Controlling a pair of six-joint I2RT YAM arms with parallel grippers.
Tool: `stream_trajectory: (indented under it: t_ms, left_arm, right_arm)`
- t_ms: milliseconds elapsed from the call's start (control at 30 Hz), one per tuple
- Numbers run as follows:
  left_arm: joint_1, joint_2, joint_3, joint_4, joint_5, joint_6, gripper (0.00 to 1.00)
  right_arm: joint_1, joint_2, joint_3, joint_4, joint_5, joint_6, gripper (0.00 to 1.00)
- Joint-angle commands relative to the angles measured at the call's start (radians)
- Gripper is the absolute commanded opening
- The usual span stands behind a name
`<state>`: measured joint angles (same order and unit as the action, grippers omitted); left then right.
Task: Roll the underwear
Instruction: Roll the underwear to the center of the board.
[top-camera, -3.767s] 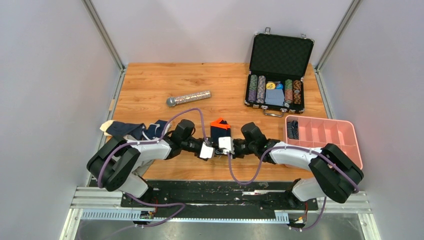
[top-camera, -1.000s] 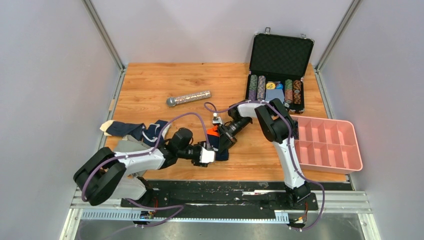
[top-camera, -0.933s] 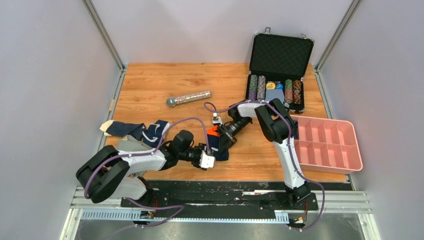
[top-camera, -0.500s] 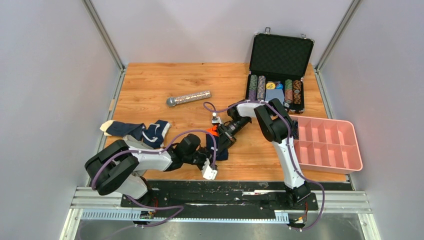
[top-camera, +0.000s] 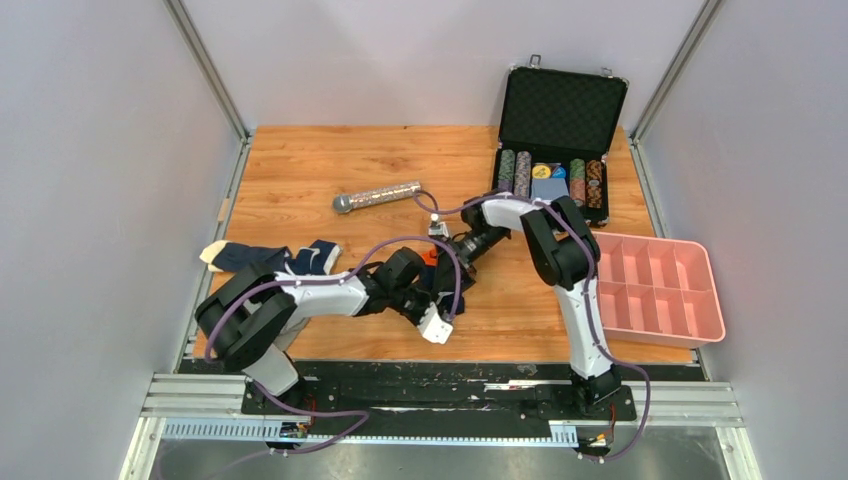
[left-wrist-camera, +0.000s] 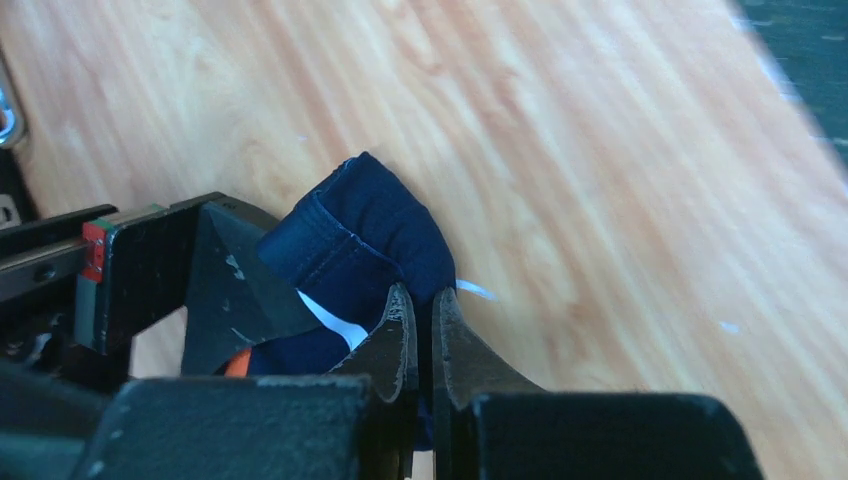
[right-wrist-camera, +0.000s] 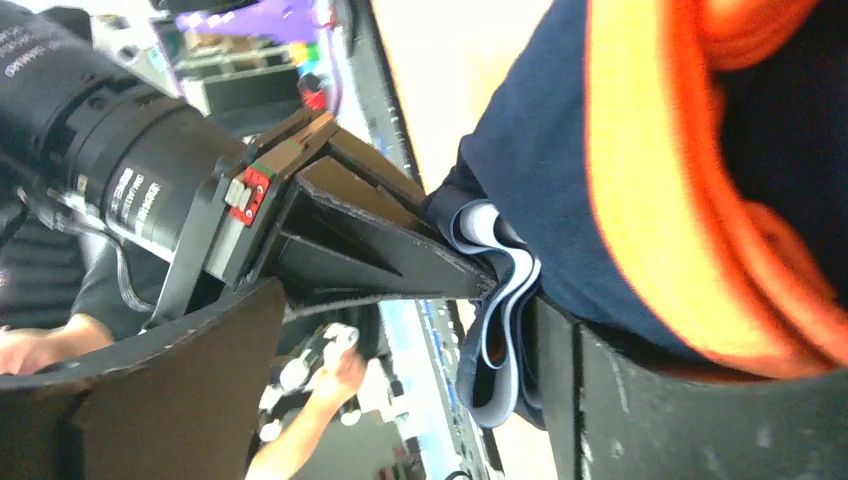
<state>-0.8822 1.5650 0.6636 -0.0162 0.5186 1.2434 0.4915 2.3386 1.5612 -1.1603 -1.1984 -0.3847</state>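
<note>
Bench: navy-and-white socks lie loose, left-centre | Navy underwear: lower centre, bundled between both arms, roll judged unfinished | Right end effector: jaws wide, straddling the bundle | Left end effector: clamped on its folded edge | Next, judged: tuck edge, tighten roll without slippage.
</note>
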Motion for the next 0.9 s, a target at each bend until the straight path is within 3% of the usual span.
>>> stream_trajectory:
  t_ms: [0, 100, 167, 300, 367, 467, 533, 633, 733, 800, 867]
  left_arm:
    - [0.014, 0.136, 0.073, -0.198, 0.021, -0.087, 0.00]
    - [0.040, 0.154, 0.121, -0.262, 0.120, -0.134, 0.00]
    - [0.071, 0.171, 0.156, -0.311, 0.197, -0.139, 0.00]
    - [0.128, 0.227, 0.226, -0.376, 0.309, -0.163, 0.00]
    - [0.155, 0.243, 0.251, -0.381, 0.358, -0.182, 0.00]
    - [0.184, 0.270, 0.286, -0.402, 0.428, -0.196, 0.00]
    - [0.197, 0.298, 0.327, -0.462, 0.470, -0.171, 0.00]
    - [0.214, 0.349, 0.395, -0.580, 0.540, -0.127, 0.00]
    - [0.232, 0.390, 0.450, -0.670, 0.591, -0.105, 0.00]
    - [0.244, 0.421, 0.480, -0.717, 0.612, -0.086, 0.00]
    - [0.253, 0.449, 0.504, -0.752, 0.623, -0.070, 0.00]
  right_arm:
    - [-0.128, -0.087, -0.012, 0.125, 0.190, -0.050, 1.00]
    - [-0.261, -0.282, 0.040, 0.141, 0.201, -0.083, 1.00]
    - [-0.347, -0.448, 0.006, 0.274, 0.260, -0.056, 1.00]
    - [-0.443, -0.929, -0.469, 0.918, 0.470, -0.030, 1.00]
    - [-0.434, -1.110, -0.704, 1.107, 0.439, -0.109, 1.00]
    - [-0.334, -1.246, -0.879, 0.965, 0.360, -0.349, 1.00]
    - [-0.189, -1.291, -0.966, 0.906, 0.452, -0.492, 0.94]
    - [0.004, -1.320, -1.055, 1.006, 0.568, -0.555, 0.77]
    - [0.123, -1.247, -1.043, 1.091, 0.632, -0.545, 0.61]
    - [0.177, -1.201, -1.043, 1.140, 0.649, -0.570, 0.59]
    - [0.210, -1.187, -1.070, 1.242, 0.649, -0.588, 0.63]
